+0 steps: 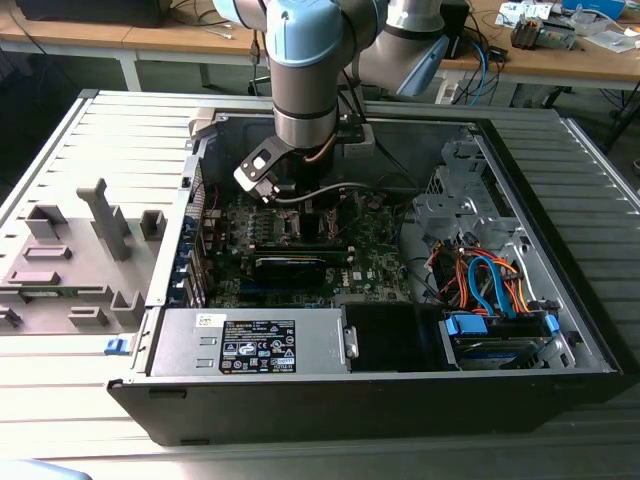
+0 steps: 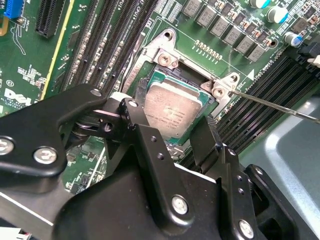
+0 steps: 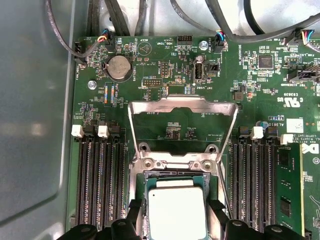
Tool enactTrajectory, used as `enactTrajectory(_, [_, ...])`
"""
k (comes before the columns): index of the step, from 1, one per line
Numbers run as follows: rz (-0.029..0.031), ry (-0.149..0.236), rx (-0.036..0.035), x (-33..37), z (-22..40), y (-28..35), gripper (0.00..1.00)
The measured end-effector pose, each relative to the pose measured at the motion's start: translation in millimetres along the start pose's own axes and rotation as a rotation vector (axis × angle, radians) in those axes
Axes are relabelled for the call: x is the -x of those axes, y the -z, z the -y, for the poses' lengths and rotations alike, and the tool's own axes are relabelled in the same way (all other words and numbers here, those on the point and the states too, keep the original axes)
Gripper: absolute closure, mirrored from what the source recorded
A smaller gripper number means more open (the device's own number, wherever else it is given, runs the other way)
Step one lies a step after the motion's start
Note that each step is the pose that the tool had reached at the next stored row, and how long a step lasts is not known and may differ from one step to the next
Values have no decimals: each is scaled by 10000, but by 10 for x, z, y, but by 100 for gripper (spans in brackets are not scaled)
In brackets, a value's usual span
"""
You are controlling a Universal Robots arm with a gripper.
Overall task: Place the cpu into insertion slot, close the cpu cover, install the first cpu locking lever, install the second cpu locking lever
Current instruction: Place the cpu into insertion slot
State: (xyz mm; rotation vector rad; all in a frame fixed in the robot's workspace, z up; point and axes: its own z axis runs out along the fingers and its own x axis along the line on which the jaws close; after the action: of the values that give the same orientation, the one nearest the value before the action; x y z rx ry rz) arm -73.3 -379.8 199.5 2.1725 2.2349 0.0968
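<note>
In both wrist views my gripper has a black finger on each side of the cpu and is shut on it. The chip's silvery top faces up, and it lies level over the insertion slot, whose silver rim shows beyond it. I cannot tell if the chip is fully seated. The cpu cover, a thin silver frame, stands flipped open beyond the socket. A thin metal lever rod sticks out beside the socket. In the exterior view the gripper is low over the motherboard inside the open case.
Black memory slots flank the socket. Cables run along the board's edge beside the grey case wall. The case holds a power supply and a drive bay with orange and blue cables. A grey fixture lies at the exterior view's left.
</note>
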Motion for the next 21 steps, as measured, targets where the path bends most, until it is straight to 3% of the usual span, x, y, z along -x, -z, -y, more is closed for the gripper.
enactTrajectory(3, [1, 1, 1, 1, 0, 0, 38])
enactTrajectory(5, [10, 3, -4, 3, 0, 3, 45])
enactTrajectory(14, [-16, -72, 5, 0, -1, 28, 45])
enactTrajectory(21, [13, -522, 15, 5, -7, 28, 45])
